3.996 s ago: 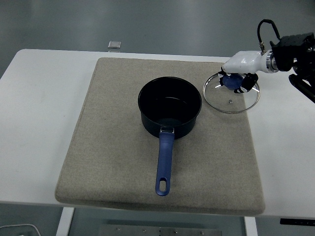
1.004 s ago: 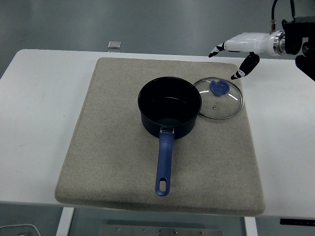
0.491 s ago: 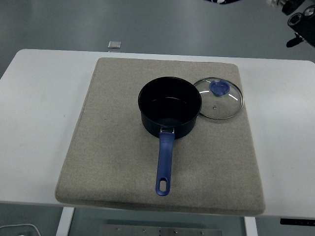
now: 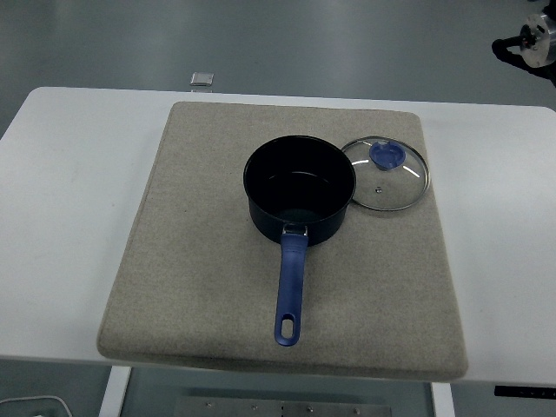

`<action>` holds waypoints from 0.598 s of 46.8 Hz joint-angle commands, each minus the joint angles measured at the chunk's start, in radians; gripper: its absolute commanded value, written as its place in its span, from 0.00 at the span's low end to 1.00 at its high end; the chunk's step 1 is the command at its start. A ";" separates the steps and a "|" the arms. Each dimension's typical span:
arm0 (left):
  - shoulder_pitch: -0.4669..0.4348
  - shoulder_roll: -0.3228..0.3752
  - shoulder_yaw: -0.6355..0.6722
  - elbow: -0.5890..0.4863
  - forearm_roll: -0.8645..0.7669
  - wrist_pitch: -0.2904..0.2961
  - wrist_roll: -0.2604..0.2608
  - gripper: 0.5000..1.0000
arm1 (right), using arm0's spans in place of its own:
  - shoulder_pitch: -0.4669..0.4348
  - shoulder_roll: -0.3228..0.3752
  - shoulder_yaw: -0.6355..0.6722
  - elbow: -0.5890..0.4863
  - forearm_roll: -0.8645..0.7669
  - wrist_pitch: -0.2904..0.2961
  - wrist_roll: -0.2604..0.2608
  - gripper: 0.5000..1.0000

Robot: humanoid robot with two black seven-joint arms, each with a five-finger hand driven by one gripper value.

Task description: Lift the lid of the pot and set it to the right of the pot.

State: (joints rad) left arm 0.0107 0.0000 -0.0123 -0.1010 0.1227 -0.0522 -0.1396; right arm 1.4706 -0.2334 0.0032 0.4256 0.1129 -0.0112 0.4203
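Note:
A dark blue pot (image 4: 300,201) stands open in the middle of a grey mat (image 4: 200,261), its blue handle (image 4: 291,282) pointing toward the table's near edge. The glass lid (image 4: 395,187) with a blue knob (image 4: 387,155) lies on the mat just right of the pot. The lid's left edge meets the pot's rim. Only a piece of my right arm (image 4: 530,39) shows at the top right corner, well away from the lid and above the table's far edge. Its hand is out of the picture. My left arm is not in view.
The mat covers most of the white table (image 4: 61,217). A small grey square object (image 4: 202,79) sits at the table's far edge, left of centre.
My right hand let go of the lid, which now rests against the pot's right side. The arm rose and drew back to the top right corner, taking the hand out of view.

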 commanded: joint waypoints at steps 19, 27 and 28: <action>0.000 0.000 0.000 0.000 0.000 0.000 0.000 1.00 | -0.084 0.014 0.020 0.010 0.122 -0.029 -0.186 0.80; 0.000 0.000 0.000 0.000 0.000 0.000 0.000 1.00 | -0.111 0.026 0.017 0.009 0.082 0.076 -0.158 0.79; 0.000 0.000 0.000 0.000 0.000 0.000 0.000 1.00 | -0.116 0.028 0.018 0.009 0.074 0.083 -0.147 0.79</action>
State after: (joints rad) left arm 0.0108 0.0000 -0.0123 -0.1013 0.1227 -0.0522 -0.1396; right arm 1.3660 -0.2081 0.0196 0.4361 0.2115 0.0411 0.2506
